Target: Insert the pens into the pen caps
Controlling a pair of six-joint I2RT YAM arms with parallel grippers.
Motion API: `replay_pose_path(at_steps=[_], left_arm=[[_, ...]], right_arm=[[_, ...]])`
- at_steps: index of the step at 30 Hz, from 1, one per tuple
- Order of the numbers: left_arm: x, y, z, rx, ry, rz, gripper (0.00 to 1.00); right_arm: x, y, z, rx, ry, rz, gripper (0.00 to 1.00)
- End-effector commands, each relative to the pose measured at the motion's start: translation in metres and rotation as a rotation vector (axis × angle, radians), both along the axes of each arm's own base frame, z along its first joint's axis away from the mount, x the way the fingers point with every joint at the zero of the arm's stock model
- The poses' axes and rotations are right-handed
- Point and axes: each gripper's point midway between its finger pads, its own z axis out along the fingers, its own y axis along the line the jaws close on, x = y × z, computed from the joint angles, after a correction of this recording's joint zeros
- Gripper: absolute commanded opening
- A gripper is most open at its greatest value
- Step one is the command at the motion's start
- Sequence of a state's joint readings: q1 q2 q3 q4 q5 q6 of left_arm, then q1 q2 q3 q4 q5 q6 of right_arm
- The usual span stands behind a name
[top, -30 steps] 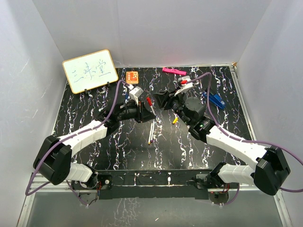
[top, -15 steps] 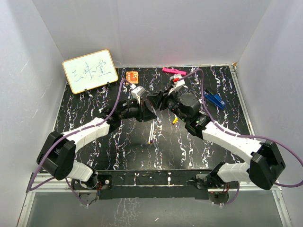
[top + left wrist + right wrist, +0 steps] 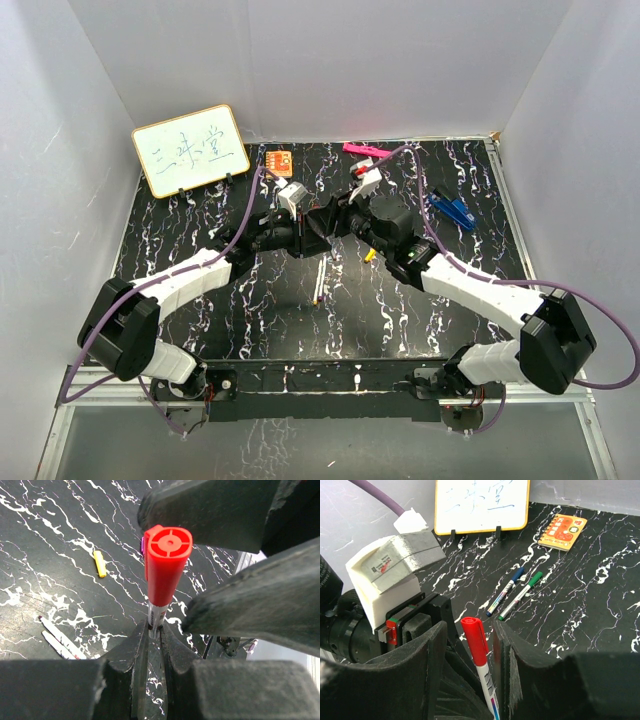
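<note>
Black stone-patterned table [image 3: 200, 300] with white veins fills the floor of a white-walled box, and my two arms reach in from its near edge to meet over the middle.

My left gripper [image 3: 155, 630] is pressed tight on the white barrel of a pen [image 3: 156, 614]. The pen sticks straight out from between the fingers and carries a red cap [image 3: 166, 560] on its far end; how far the cap is pushed on I cannot tell. My right gripper [image 3: 470, 627] faces it from the other side. Its jaws are spread, one on each side of the red cap, and from my right wrist I see a thin gap on both sides, so they do not pinch it.

Below the grippers, two bare pens [image 3: 320, 280] lie side by side on the table, a little nearer my bases. A yellow cap [image 3: 370, 254] lies close to their right, beside my right arm. A blue-capped pen [image 3: 512, 582] and a green-capped pen [image 3: 522, 592] lie next to each other, between the grippers and the whiteboard [image 3: 190, 150] standing at the back left. An orange booklet [image 3: 279, 161] lies just right of the whiteboard, a pink bar [image 3: 367, 151] lies at the back edge, and a blue clip [image 3: 452, 211] sits on the right side.
</note>
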State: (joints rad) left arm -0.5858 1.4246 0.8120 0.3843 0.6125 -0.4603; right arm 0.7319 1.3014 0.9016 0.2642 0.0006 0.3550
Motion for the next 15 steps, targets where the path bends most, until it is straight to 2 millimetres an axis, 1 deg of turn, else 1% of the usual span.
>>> replay_pose_path(at_steps=[1, 2, 4, 7, 11, 15], left_arm=[[0.002, -0.006, 0.030, -0.048, -0.071, -0.032, 0.00], [0.001, -0.006, 0.031, -0.050, -0.074, -0.032, 0.00], [0.001, -0.006, 0.032, -0.049, -0.075, -0.033, 0.00], [0.001, -0.005, 0.034, -0.053, -0.077, -0.028, 0.00], [0.005, -0.003, 0.036, -0.051, -0.076, 0.011, 0.00], [0.009, -0.002, 0.036, -0.058, -0.068, 0.035, 0.00]], right_arm=[[0.007, 0.003, 0.026, 0.030, -0.053, -0.003, 0.40], [0.007, 0.003, 0.024, 0.026, -0.050, -0.005, 0.37], [0.008, 0.003, 0.020, 0.019, -0.040, -0.008, 0.27], [0.011, 0.001, 0.014, 0.003, -0.024, -0.029, 0.00], [0.012, -0.004, 0.010, -0.003, -0.012, -0.055, 0.00], [0.017, -0.012, 0.009, 0.007, 0.007, -0.118, 0.00]])
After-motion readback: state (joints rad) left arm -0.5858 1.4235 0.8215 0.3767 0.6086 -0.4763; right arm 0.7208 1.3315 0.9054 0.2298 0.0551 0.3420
